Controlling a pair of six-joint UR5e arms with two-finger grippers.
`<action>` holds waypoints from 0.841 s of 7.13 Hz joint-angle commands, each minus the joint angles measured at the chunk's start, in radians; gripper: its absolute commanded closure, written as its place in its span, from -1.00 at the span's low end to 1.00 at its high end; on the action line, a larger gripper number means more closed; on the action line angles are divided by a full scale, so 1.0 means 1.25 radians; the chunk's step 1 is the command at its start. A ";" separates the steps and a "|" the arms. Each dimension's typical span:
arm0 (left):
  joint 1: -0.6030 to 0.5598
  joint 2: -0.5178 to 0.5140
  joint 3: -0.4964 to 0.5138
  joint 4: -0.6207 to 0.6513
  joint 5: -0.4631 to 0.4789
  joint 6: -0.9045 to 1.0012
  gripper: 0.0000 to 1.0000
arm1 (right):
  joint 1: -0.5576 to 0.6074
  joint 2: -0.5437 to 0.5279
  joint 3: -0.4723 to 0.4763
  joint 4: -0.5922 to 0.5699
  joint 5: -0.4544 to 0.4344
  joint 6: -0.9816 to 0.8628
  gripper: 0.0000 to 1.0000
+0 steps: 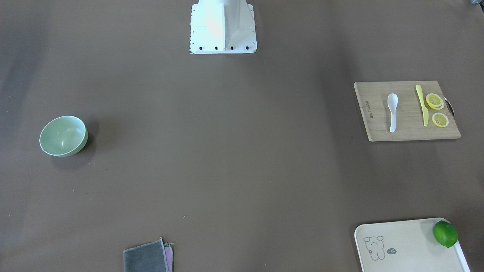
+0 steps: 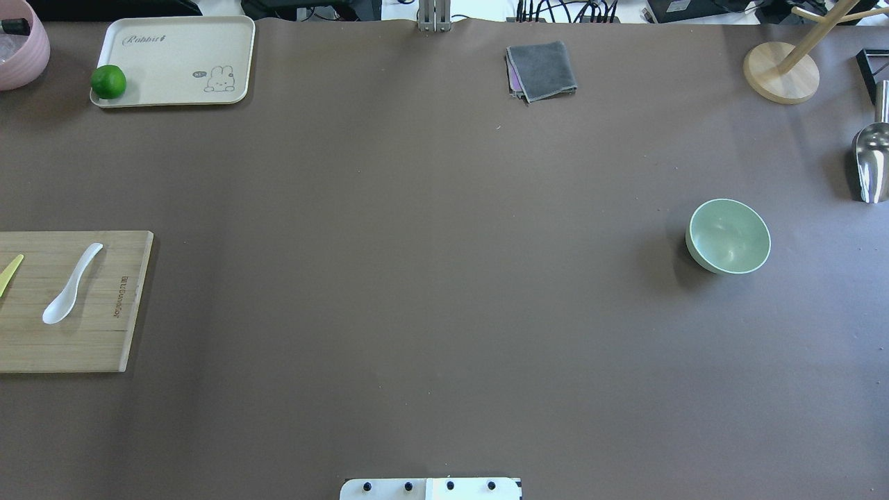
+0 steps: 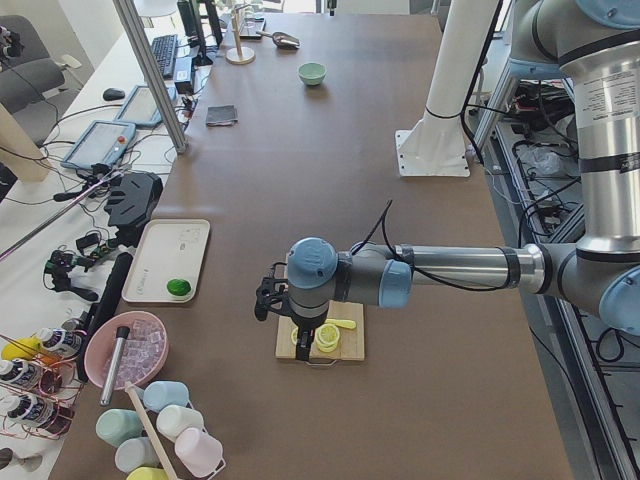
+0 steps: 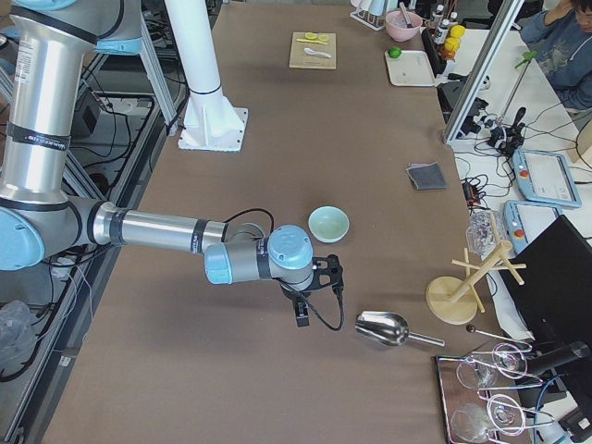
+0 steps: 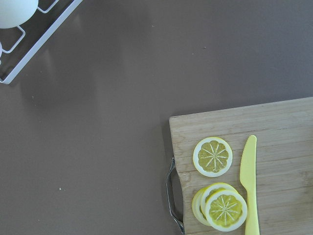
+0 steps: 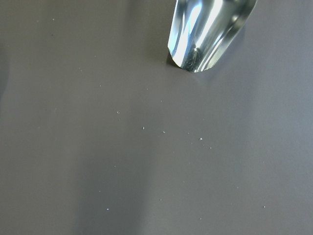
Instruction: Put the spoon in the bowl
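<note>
Neither wrist camera shows me its own tool, so I cannot tell how wide either stands. From the side views alone, the left tool (image 3: 303,338) hangs over the cutting board (image 1: 378,128) and the right tool (image 4: 302,314) over bare counter (image 1: 242,151), between the bowl (image 1: 63,136) and a metal scoop (image 6: 208,32). The overhead view crops the board, showing only the spoon and the knife (image 1: 422,105) tip. The spoon (image 1: 392,112) lies on the board beside knife and lemon slices (image 1: 434,100), well apart from the upright bowl. The tray (image 1: 408,241) carries a lime (image 1: 445,234).
</note>
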 commanded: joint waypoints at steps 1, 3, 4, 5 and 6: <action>0.001 0.004 -0.008 0.001 -0.005 -0.003 -0.96 | 0.000 0.001 -0.006 0.000 0.001 -0.002 -1.00; 0.005 0.003 -0.013 0.001 -0.005 0.000 -0.96 | 0.000 0.001 -0.004 0.001 0.001 -0.001 -1.00; 0.005 0.003 -0.013 0.001 -0.004 -0.004 -0.96 | 0.000 0.002 -0.002 0.001 0.003 -0.002 -1.00; 0.005 0.002 -0.012 0.001 -0.004 -0.009 -0.96 | 0.000 0.002 -0.001 0.001 0.004 -0.001 -1.00; 0.005 -0.007 -0.015 0.001 -0.003 -0.032 -0.96 | 0.000 0.001 0.003 0.001 0.004 -0.002 -1.00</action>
